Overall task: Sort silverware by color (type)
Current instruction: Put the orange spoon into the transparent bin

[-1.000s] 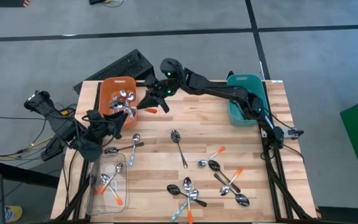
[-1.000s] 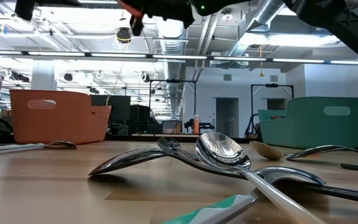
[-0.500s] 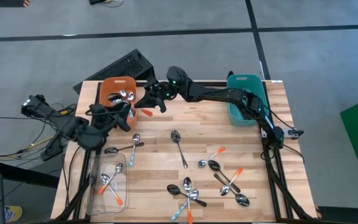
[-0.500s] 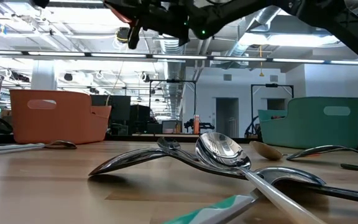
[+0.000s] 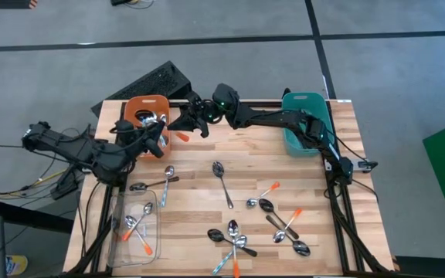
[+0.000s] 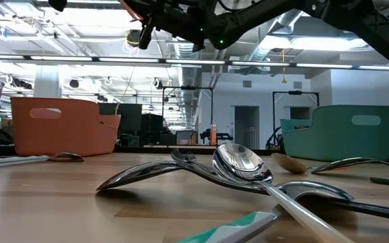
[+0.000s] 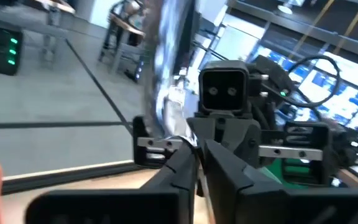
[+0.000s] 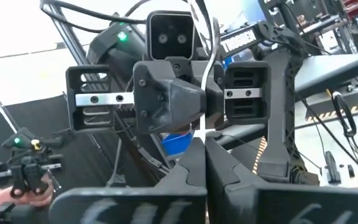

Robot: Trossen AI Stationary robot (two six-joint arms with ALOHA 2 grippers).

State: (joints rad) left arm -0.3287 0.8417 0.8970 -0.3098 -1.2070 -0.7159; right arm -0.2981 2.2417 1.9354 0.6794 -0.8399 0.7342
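Observation:
An orange-handled spoon hangs in the air beside the orange bin (image 5: 134,108). Its orange handle (image 5: 182,137) shows in the high view, and its silver part (image 7: 166,81) stands upright in the left wrist view. My right gripper (image 5: 179,127) is shut on it. My left gripper (image 5: 163,139) faces the right one tip to tip and is shut at the same spoon. Silver spoons (image 5: 157,120) lie in the orange bin. Orange-handled spoons (image 5: 136,228) lie in a clear tray (image 5: 122,243). More silverware (image 5: 234,239) lies loose on the table. My left gripper has its fingers (image 7: 185,165) shut at the foot of the spoon's silver part (image 7: 165,127), coming level from the table's left. Its own fingers hide the place of contact. My right gripper pinches the spoon's thin shaft (image 8: 202,127) between its two fingertips, coming from the table's right. The spoon stands roughly upright, clear of the table.
A teal bin (image 5: 304,100) stands at the far right. Loose spoons (image 5: 157,184) lie at mid-table (image 5: 222,181), near the left arm and at the near right (image 5: 284,228). A dark box (image 5: 149,81) lies beyond the far edge.
My right gripper has held the orange-handled spoon almost still. My left arm has swung its elbow toward the far edge. Its gripper has come up to the spoon beside the orange bin and its fingers, spread before, now meet.

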